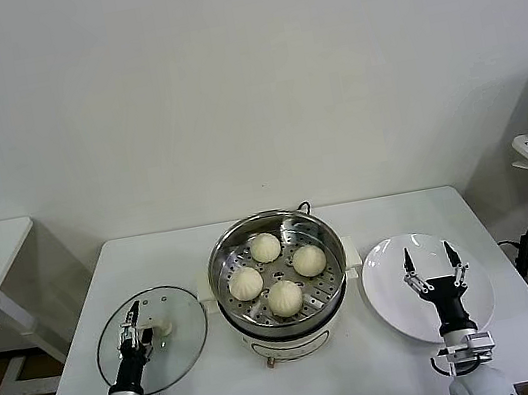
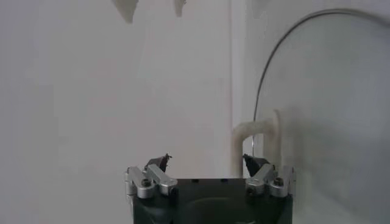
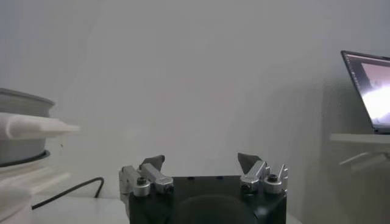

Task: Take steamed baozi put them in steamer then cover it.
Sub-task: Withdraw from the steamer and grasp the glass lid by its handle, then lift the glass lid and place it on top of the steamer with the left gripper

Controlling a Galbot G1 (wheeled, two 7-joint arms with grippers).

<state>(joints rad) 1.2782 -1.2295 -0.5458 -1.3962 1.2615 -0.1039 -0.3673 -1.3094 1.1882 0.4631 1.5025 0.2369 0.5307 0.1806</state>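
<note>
All four baozi (image 1: 277,272) in steamer (image 1: 284,316); my left gripper (image 1: 135,322) open at cover (image 1: 153,339) handle, ready to grab; right gripper (image 1: 428,259) open over emptied plate (image 1: 393,289)

Evenly and softly lit from above, bright, with only faint shadows under the steamer (image 1: 277,276) and table (image 1: 412,355). Mild glints on the steel rim and the cover (image 1: 153,340). Sharp in the head view; hazy, washed-out and low in contrast in both wrist views.

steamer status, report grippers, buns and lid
Left gripper open over glass lid handle. Right gripper open above white plate. Four baozi in steamer, uncovered. Nothing blocking.
</note>
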